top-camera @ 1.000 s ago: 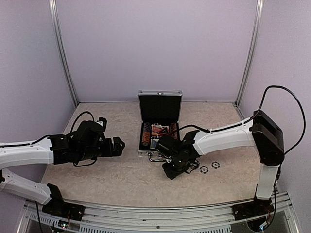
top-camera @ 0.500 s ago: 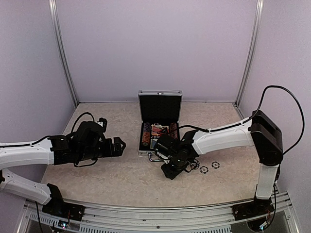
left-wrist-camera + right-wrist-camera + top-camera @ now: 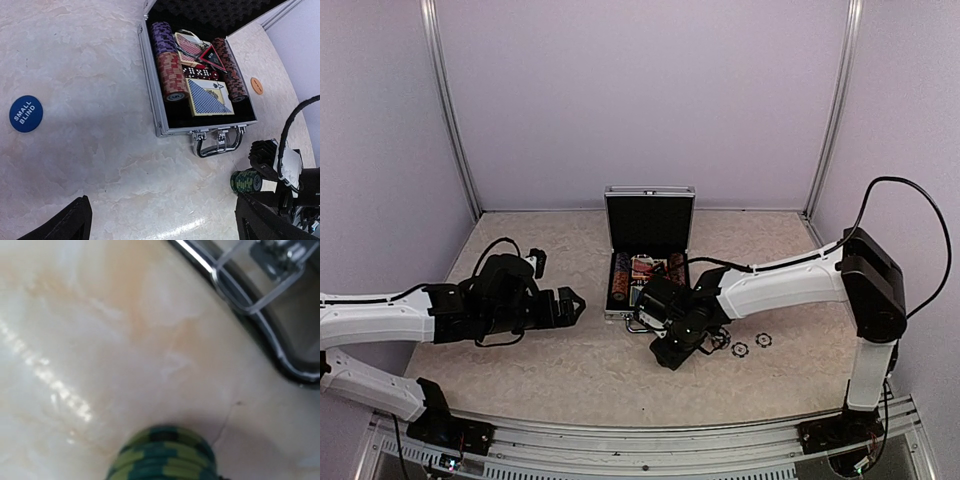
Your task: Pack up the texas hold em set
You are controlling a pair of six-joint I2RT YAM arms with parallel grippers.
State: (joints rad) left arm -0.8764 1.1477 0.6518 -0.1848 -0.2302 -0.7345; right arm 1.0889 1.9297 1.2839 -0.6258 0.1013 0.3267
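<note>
Over on the left, the left gripper [image 3: 572, 306] hangs over the table [image 3: 540, 385] with its jaws spread wide and nothing between them. Its wrist view shows a blue disc [image 3: 26, 114] marked SMALL BLIND lying flat on the table, well to the left of the case. The case [image 3: 149, 80] sits mid-table towards the back wall. It is open, with the lid [image 3: 649, 218] standing upright behind it and the handle [image 3: 218, 143] facing the arms.

Inside, along the left wall, a row of purple chips [image 3: 164, 36] lies behind a row of red chips [image 3: 172, 75]. Next come two card decks [image 3: 206, 97] with red dice [image 3: 200, 73] between them, then a row of dark red chips [image 3: 229, 67] along the right wall.

Just in front of the handle, the right gripper [image 3: 667, 352] is closed partway on a short stack of green chips [image 3: 246, 181] held on its side. The stack is close to the table — whether it touches, I cannot tell. An orange disc [image 3: 257, 85] lies on the table just right of the case. Further right, two loose chips [image 3: 740, 349] lie flat side by side, near the right arm.
</note>
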